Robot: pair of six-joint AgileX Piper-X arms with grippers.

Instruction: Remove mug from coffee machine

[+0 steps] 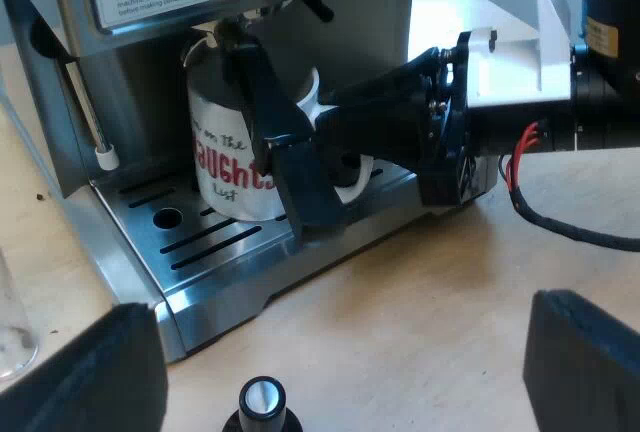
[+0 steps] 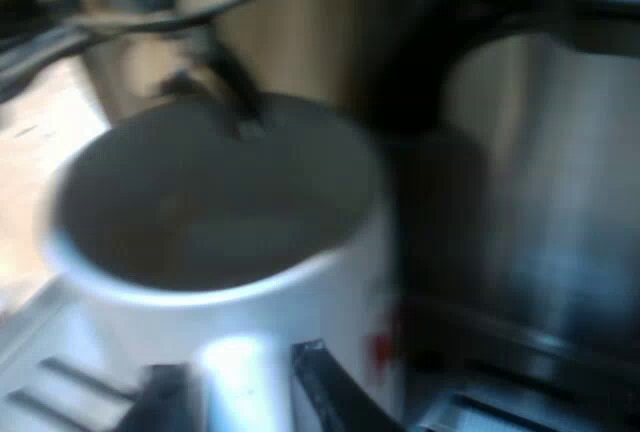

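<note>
As right jaws pinch mug (image 1: 215, 122) handle, tamper (image 1: 262, 404) near parted left jaws

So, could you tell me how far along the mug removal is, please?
Done: the right gripper is at the mug. In hand: the grip, its fingers seemingly closed on the handle. Left: lifting it out; the mug stands on the drip tray of the espresso machine.
</note>
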